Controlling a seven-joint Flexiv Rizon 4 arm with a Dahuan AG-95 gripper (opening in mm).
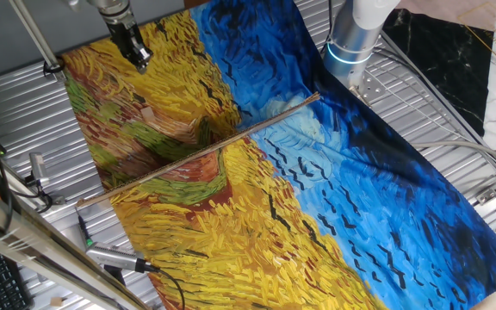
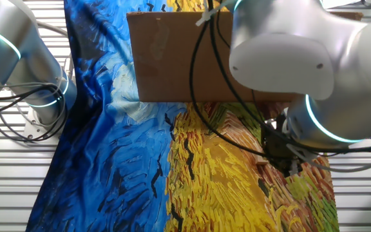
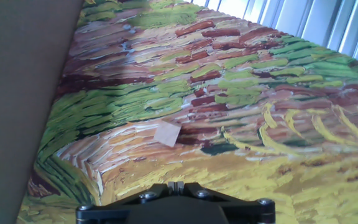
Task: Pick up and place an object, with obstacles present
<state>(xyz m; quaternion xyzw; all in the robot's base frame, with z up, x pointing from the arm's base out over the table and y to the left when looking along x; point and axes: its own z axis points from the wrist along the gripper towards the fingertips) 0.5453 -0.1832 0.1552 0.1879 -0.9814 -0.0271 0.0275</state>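
Observation:
The tiny pale tan cube [image 3: 167, 133] lies on the painted cloth, just ahead of my gripper [image 3: 176, 185] in the hand view. It shows as a small pale spot [image 1: 147, 110] in one fixed view. My gripper [image 1: 142, 62] hangs above the cloth's far left corner, apart from the cube, jaws shut with nothing between them. The obstacle is a brown board [image 2: 192, 58] standing upright across the cloth. Seen edge-on, it looks like a long thin brown stick [image 1: 198, 151]. It fills the left side of the hand view [image 3: 17, 93]. In the other fixed view the gripper [image 2: 294, 167] is low beside the board.
The painted cloth [image 1: 360, 198] covers most of the slatted metal table [image 1: 24, 120]. A second arm's base [image 1: 351, 43] stands at the cloth's far edge. Grey metal rods [image 1: 33, 39] and tools [image 1: 114, 257] lie along the left side. Black cables [image 2: 211, 122] hang over the cloth.

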